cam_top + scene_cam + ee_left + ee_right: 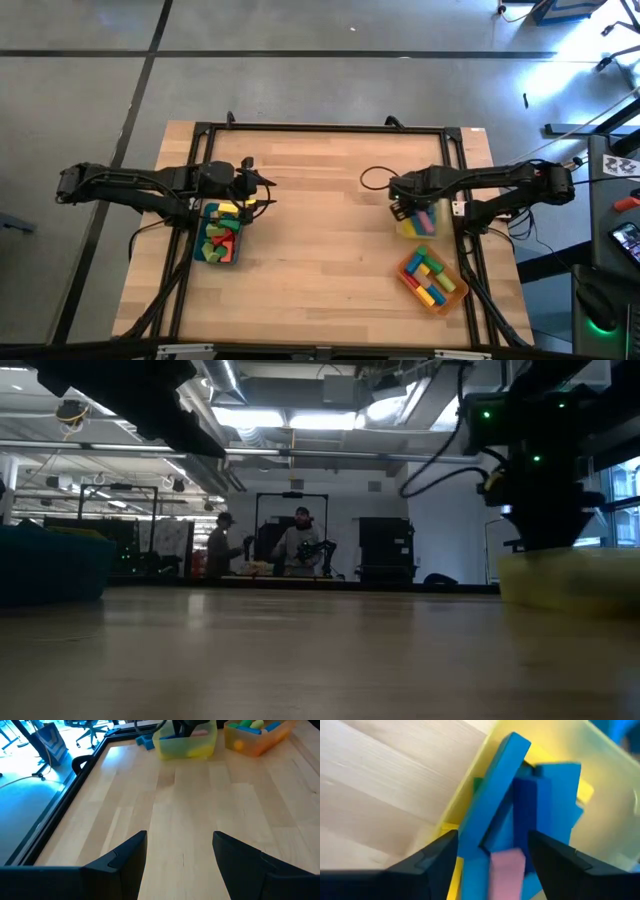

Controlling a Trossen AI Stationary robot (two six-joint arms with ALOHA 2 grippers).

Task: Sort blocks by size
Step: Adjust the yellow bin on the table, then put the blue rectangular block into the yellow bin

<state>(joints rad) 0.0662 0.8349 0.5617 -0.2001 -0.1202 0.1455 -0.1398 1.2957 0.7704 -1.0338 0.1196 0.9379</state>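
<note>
The blocks lie in three trays. Red, green and yellow ones fill the teal tray [222, 238] at the left. Blue, pink and yellow ones lie in the yellow tray [421, 224] at the right. My right gripper [490, 845] points down into the yellow tray, open. Its fingers stand on either side of a long blue bar [495, 795] and a darker blue block [525, 810], above a pink block [507, 872]. The long bar leans with its upper end on the tray's wall. My left gripper [180, 837] hangs open above bare table, beside the teal tray.
An orange tray [433, 280] holding several mixed blocks sits near the table's front right. A blue piece [146, 741] shows on the table beside the yellow tray [187, 742]. Bare wood lies between the two arms. People stand in the room beyond the table [290, 540].
</note>
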